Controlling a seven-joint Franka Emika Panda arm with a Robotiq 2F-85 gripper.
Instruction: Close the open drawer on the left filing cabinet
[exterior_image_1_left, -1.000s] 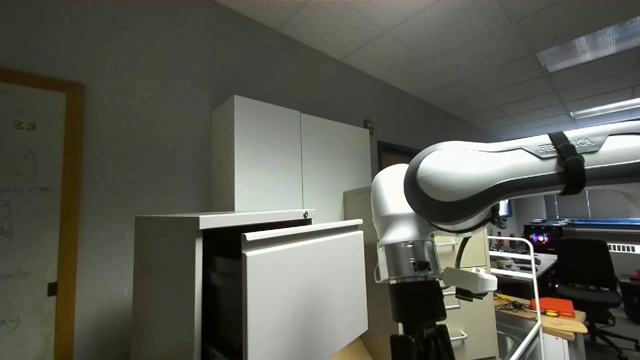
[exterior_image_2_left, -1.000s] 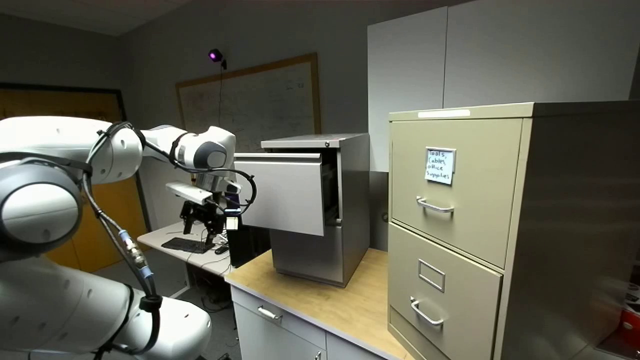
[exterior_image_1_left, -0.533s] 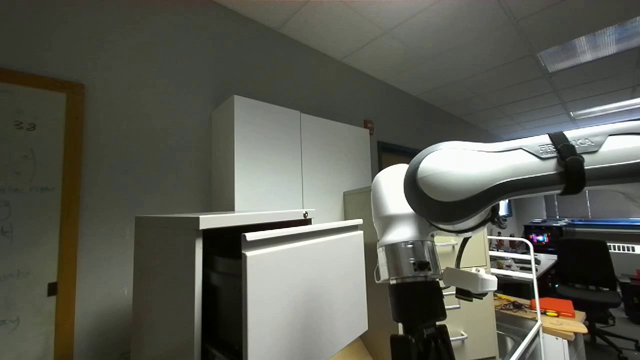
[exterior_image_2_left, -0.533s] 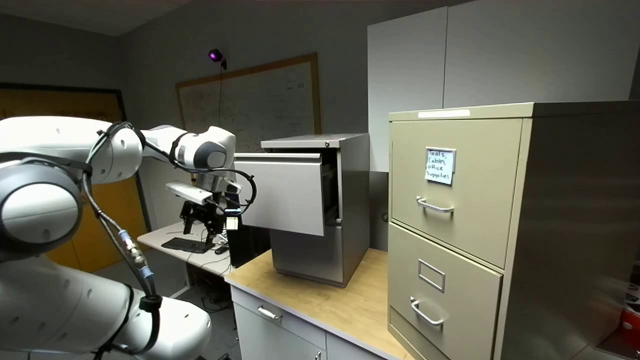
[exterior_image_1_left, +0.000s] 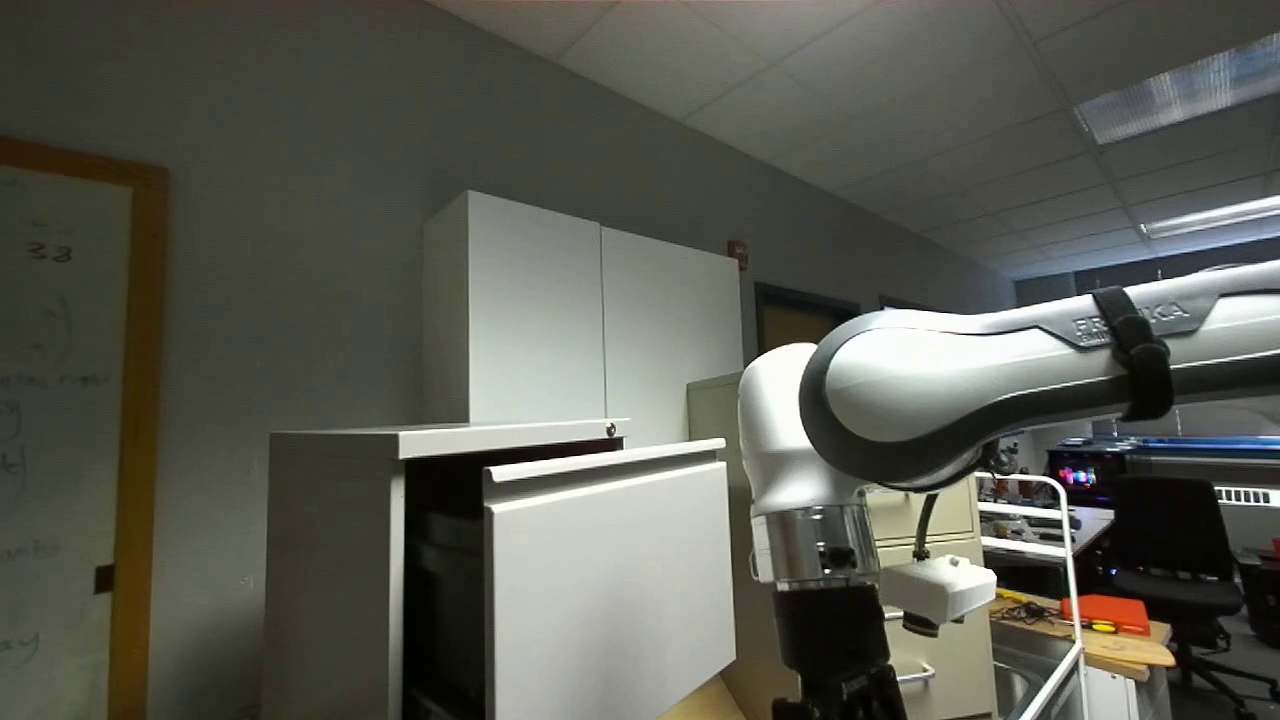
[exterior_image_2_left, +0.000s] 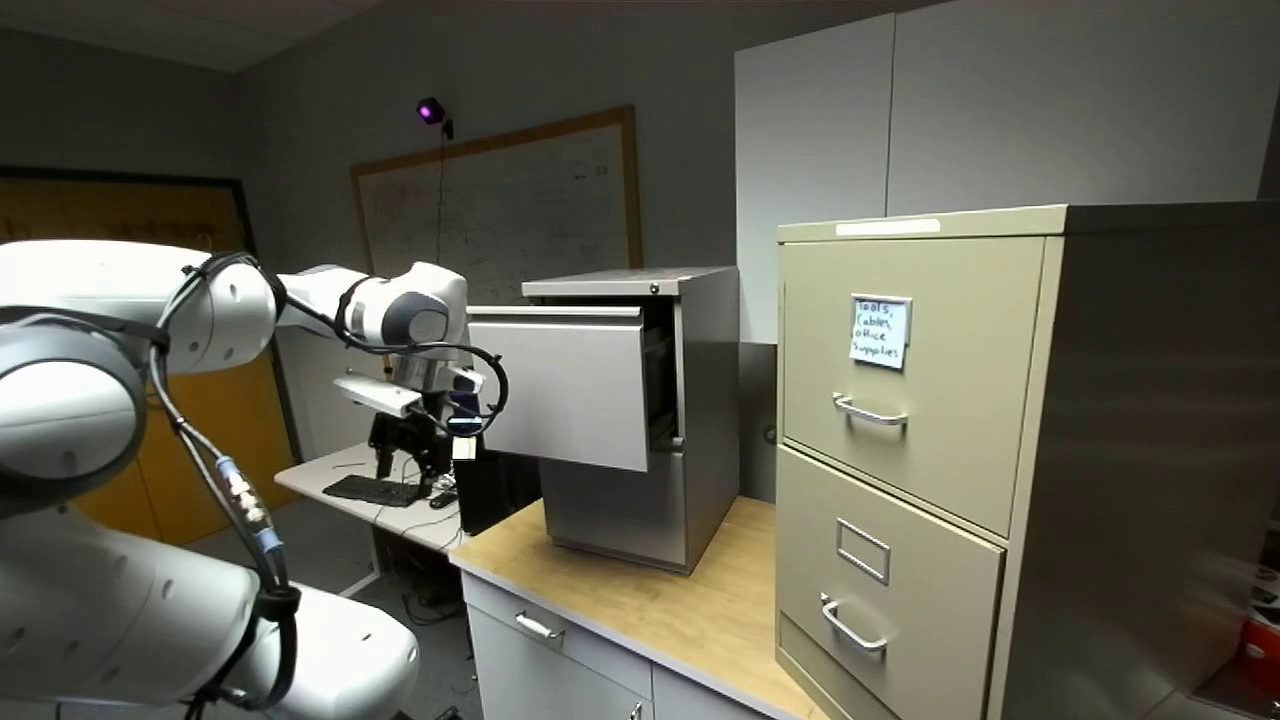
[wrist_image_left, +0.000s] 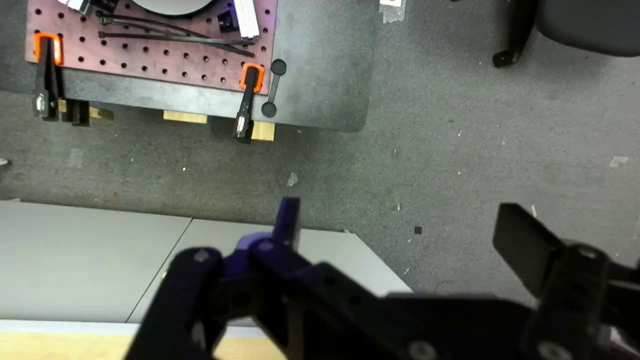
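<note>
The drawer (exterior_image_1_left: 612, 590) stands pulled out from the top of the left filing cabinet (exterior_image_1_left: 330, 570), with the dark inside showing behind its flat white front. In an exterior view the drawer (exterior_image_2_left: 560, 390) and the grey cabinet (exterior_image_2_left: 710, 400) stand on a wooden counter; the lower drawer is shut. My gripper (exterior_image_2_left: 405, 472) hangs pointing down in front of the drawer front, apart from it. Its fingertips are cut off at the bottom of an exterior view. In the wrist view the gripper (wrist_image_left: 400, 220) is open with nothing between its fingers; drawer and cabinet are out of view there.
A beige filing cabinet (exterior_image_2_left: 905, 470) stands beside on the wooden counter (exterior_image_2_left: 640, 600). A white two-door cupboard (exterior_image_1_left: 535, 310) is behind. A desk with a keyboard (exterior_image_2_left: 370, 490) is beyond the gripper. The wrist view shows a table with a perforated board (wrist_image_left: 165, 60) and a chair (wrist_image_left: 590, 25).
The arm and gripper have moved down a little, with a slight shift of the wrist. The drawer and the cabinet have not moved.
</note>
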